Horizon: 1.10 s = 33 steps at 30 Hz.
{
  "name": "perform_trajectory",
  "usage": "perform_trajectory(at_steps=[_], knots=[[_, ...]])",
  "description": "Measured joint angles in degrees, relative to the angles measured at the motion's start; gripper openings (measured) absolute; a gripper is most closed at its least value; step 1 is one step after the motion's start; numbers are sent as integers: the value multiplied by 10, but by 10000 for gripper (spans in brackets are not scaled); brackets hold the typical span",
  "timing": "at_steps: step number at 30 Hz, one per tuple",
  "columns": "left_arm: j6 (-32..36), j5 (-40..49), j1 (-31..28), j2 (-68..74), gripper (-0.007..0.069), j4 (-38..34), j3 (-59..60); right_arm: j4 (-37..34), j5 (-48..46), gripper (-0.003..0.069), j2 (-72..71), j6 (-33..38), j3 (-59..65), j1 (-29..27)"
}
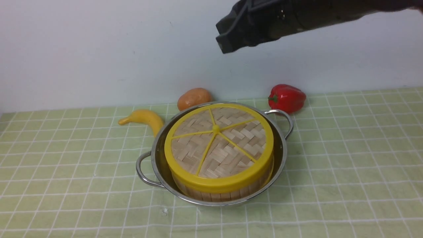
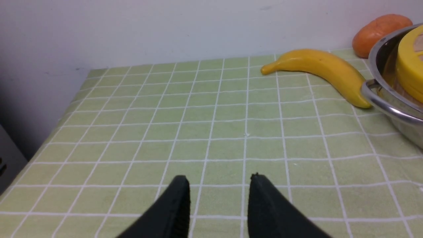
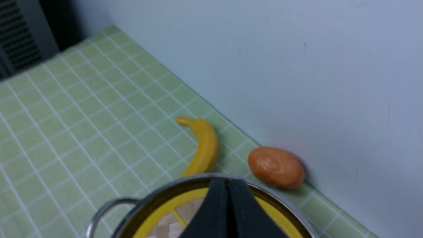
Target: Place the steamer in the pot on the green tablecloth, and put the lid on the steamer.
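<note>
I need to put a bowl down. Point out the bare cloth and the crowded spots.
Bare green tablecloth lies right of the pot, along the near edge, and to its left, in front of the banana. It is crowded behind the pot, where banana, orange fruit and red pepper line the wall.

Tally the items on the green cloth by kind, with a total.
Play food: 3: yellow banana, orange round fruit, red bell pepper
Cookware: 3: stainless-steel pot, bamboo steamer basket, woven yellow-rimmed lid
Total: 6
</note>
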State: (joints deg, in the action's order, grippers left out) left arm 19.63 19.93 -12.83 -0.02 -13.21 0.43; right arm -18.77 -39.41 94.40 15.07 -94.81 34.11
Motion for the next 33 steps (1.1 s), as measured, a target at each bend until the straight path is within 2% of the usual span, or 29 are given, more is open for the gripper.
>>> perform_trajectory(at_steps=[5,10,14,16,20,21,22,24,25,29,33], knots=[[0,0,0,0,242,1,0,-18,0,-6,0,-10,0,0],[0,0,0,0,242,1,0,4,-8,2,-36,-12,42,0],[0,0,0,0,242,1,0,65,-7,13,-184,-12,200,-4],[0,0,0,0,242,1,0,71,1,17,-228,-14,254,-11],[0,0,0,0,242,1,0,72,56,38,-406,-25,427,-74],[0,0,0,0,242,1,0,72,77,46,-480,-27,484,-109],[0,0,0,0,242,1,0,72,80,48,-489,-27,491,-113],[0,0,0,0,242,1,0,72,118,62,-623,-28,594,-173],[0,0,0,0,242,1,0,72,118,63,-633,-29,594,-177],[0,0,0,0,242,1,0,71,177,92,-816,-38,727,-242],[0,0,0,0,242,1,0,71,203,112,-896,-60,809,-275]])
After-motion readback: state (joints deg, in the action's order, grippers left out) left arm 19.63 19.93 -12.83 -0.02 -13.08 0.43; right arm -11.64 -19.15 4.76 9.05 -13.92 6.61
